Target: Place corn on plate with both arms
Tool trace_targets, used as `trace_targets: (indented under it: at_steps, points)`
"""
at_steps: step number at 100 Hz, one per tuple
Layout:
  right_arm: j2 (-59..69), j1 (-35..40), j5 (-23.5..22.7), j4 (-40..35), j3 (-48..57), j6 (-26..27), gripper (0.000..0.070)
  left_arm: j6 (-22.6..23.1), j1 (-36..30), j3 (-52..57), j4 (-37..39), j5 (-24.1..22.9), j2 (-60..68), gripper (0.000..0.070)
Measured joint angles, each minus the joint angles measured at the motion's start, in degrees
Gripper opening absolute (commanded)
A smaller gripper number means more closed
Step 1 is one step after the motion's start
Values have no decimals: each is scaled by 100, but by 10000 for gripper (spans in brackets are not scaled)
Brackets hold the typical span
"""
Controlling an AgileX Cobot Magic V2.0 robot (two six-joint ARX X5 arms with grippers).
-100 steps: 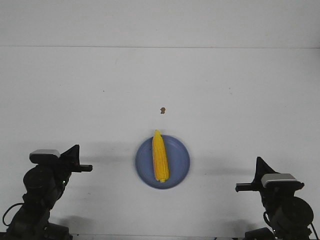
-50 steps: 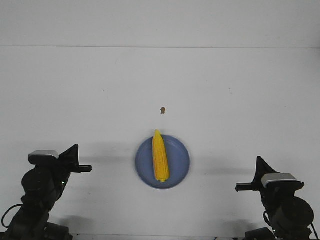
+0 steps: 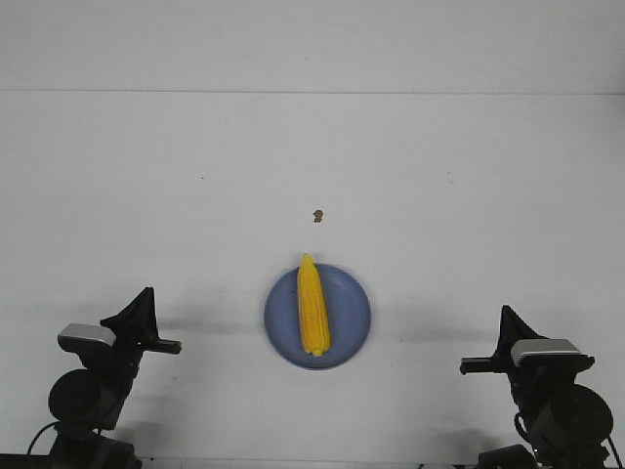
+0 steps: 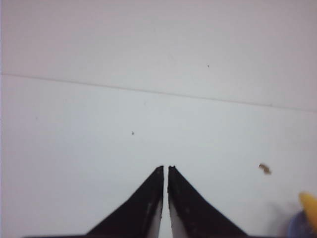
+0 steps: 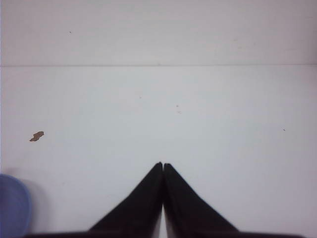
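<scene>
The yellow corn (image 3: pixel 312 306) lies lengthwise on the periwinkle-blue plate (image 3: pixel 350 318) in the front middle of the table, its pointed end toward the far side. My left gripper (image 3: pixel 145 305) is shut and empty, well to the left of the plate near the table's front edge. My right gripper (image 3: pixel 505 337) is shut and empty, well to the right of the plate. In the left wrist view the fingers (image 4: pixel 165 171) are closed over bare table, with the corn tip (image 4: pixel 308 204) and plate rim (image 4: pixel 297 229) at the edge. The right wrist view shows closed fingers (image 5: pixel 162 166) and the plate edge (image 5: pixel 12 206).
A tiny brown speck (image 3: pixel 317 216) lies on the white table beyond the plate; it also shows in the left wrist view (image 4: pixel 265 169) and the right wrist view (image 5: pixel 36 136). The table's far edge meets a white wall.
My left arm has turned a little, almost in place, its gripper still shut. The right arm, corn and plate have not moved.
</scene>
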Motion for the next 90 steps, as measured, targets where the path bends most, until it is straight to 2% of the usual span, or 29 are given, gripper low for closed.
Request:
trace_targets:
  at_steps: [20, 90]
  points:
    - [0, 0, -2, 0, 0, 0, 0, 2, 142, -767, 22, -2, -1005, 13]
    - [0, 0, -4, 9, 0, 0, 0, 151, 177, -811, -28, -2, -1001, 13]
